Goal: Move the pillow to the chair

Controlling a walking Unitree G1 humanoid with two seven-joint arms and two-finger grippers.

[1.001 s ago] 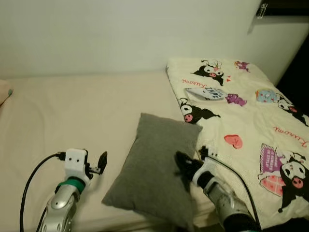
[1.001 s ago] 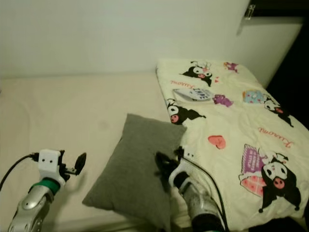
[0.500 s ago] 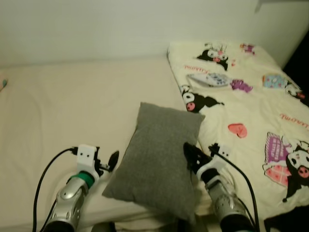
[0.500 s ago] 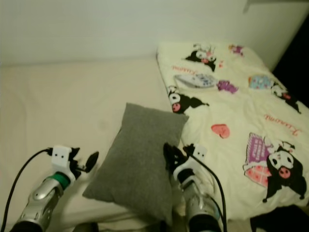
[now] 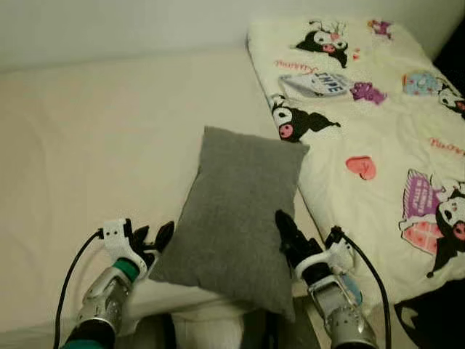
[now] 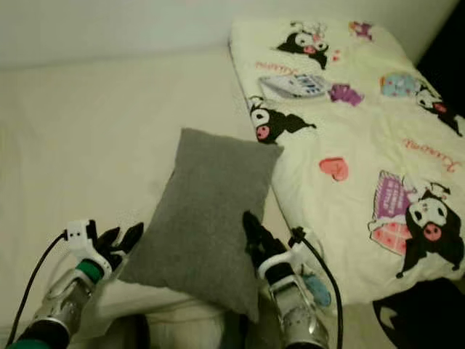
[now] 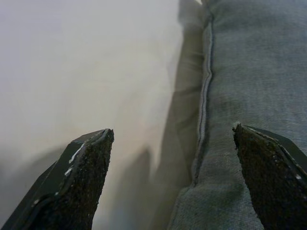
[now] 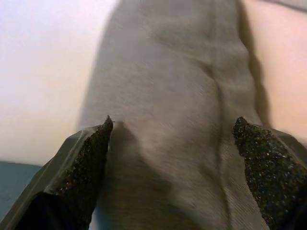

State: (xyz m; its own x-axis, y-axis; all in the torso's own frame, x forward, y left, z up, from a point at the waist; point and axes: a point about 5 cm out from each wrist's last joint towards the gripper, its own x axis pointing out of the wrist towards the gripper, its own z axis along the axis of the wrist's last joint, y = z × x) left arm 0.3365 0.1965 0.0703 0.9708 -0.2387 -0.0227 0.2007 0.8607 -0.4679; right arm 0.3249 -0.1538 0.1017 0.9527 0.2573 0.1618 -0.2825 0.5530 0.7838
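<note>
Both arms reach up from the bed's (image 5: 109, 145) near edge, left gripper (image 5: 150, 238) and right gripper (image 5: 287, 231) spread wide, flanking the grey pillow (image 5: 240, 211), whose seam (image 7: 205, 96) the left wrist view shows.

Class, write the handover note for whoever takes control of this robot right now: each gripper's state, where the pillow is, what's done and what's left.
Left gripper: open, at the near left corner of the grey pillow, straddling its seamed edge.
Right gripper: open, at the pillow's near right edge, straddling it.
Pillow: lying flat on the bed, beside the cartoon-print blanket, its near end reaching the bed's front edge.
Done: both grippers are placed on either side of the pillow.
Left: close on it, lift, carry it to the chair and set it down.
</note>
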